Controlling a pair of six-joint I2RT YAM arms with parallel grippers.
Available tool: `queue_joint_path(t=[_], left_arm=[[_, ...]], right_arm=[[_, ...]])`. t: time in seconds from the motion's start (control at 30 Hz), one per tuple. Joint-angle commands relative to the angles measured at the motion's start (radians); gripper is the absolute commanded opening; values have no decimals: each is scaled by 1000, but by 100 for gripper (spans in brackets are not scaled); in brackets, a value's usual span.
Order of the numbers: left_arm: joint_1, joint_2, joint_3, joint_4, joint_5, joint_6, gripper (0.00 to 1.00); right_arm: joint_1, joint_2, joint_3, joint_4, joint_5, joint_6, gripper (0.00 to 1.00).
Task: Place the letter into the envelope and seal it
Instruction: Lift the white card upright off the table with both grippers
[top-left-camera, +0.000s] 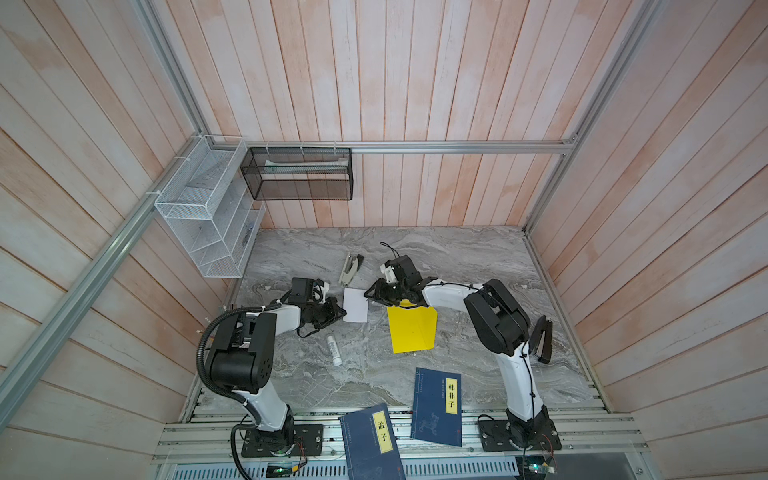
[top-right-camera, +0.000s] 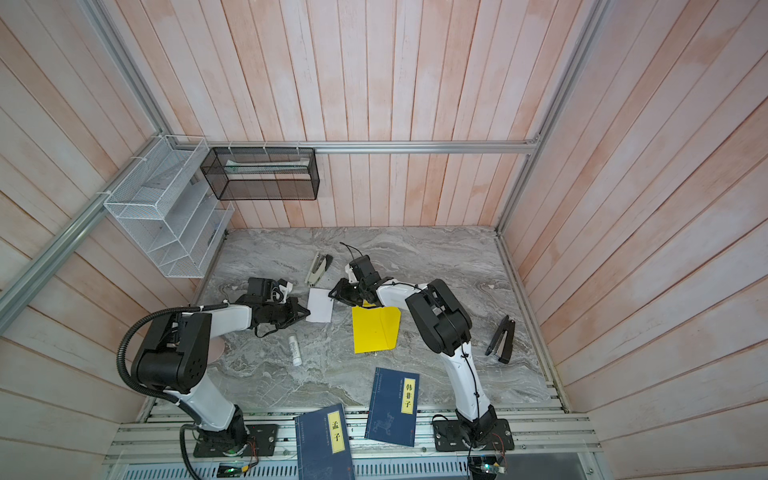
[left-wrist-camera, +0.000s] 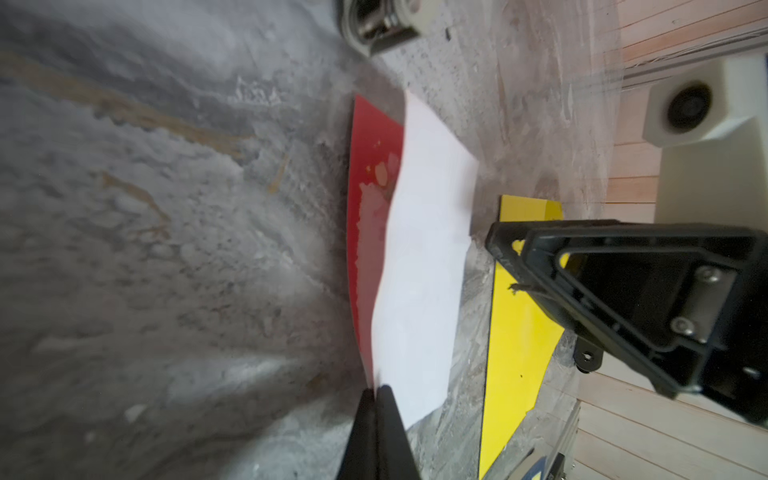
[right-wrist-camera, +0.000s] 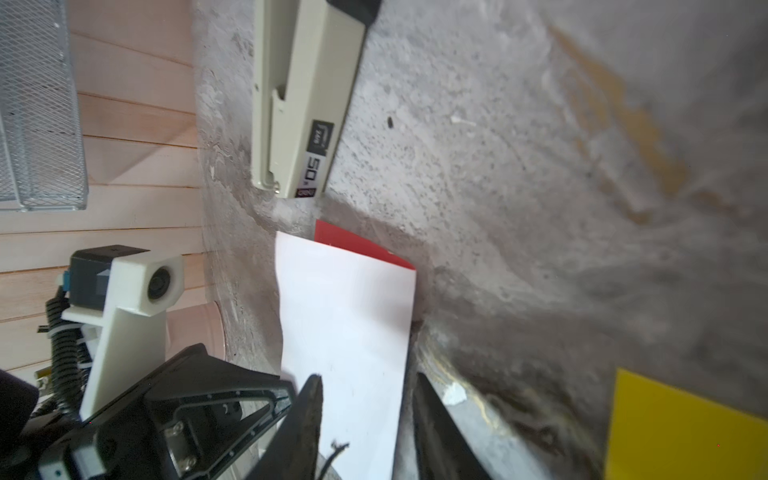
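Left claw clamped on the letter; right claw parted, empty. Steer low toward the envelope, four o'clock.

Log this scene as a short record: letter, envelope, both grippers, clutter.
letter: white side up, outside the envelope
envelope: yellow, flat on the table, beside the letter, apart
left gripper: shut on the letter's edge
right gripper: open over the letter's opposite side
clutter: beige stapler, black stapler, glue stick, blue books
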Motion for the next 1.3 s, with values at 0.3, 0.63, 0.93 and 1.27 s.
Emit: queue_joint_path(t=[0.3,0.63,0.93,1.27], left_arm=[[-54,-268,157,-171,-86,203,0],[-108,-380,139,40,39,16,0],[-200,-339,138,186,73,-116,0],[-236,-299,134,273,99,-186,0]], right_arm=[[-93,-389,-157,24,-31,-347,42],[-160,-629,-521,469,-186,-204,55],[-151,-641,-635,782,-242,-62,64],[-149,-632,-631,783,-239,-77,60]])
